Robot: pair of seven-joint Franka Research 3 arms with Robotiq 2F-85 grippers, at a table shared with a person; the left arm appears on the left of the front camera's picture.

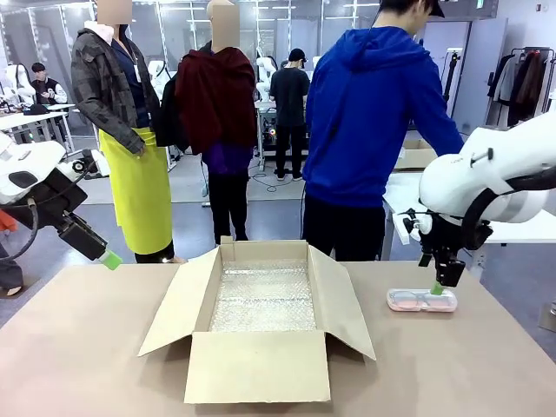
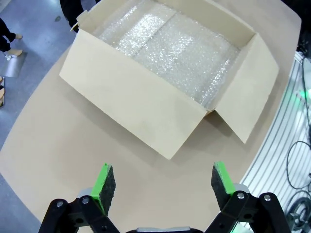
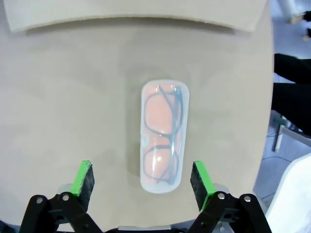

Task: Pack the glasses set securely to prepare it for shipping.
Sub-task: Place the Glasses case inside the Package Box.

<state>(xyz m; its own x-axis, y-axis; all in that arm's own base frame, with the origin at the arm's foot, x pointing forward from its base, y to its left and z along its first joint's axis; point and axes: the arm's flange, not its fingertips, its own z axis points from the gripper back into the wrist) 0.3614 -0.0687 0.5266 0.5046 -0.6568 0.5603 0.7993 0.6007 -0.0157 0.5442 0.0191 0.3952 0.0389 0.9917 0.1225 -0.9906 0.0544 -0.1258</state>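
A pale pink case (image 1: pixel 420 300) with dark-framed glasses inside lies flat on the table, right of the cardboard box (image 1: pixel 261 323). My right gripper (image 1: pixel 439 287) hovers just over it, open; in the right wrist view the pink case (image 3: pixel 163 134) lies lengthwise between the green fingertips (image 3: pixel 82 178), a little beyond them, untouched. My left gripper (image 1: pixel 108 258) hangs open and empty above the table's far left edge; its wrist view looks down on the box (image 2: pixel 160 82) past its spread gripper (image 2: pixel 159 183). The mint green case is out of view.
The box stands open in the middle of the table, flaps spread, its floor lined with bubble wrap (image 1: pixel 262 298). A person in a blue hoodie (image 1: pixel 369 130) stands at the far side, back turned. The table edge (image 3: pixel 269 97) runs close beside the pink case.
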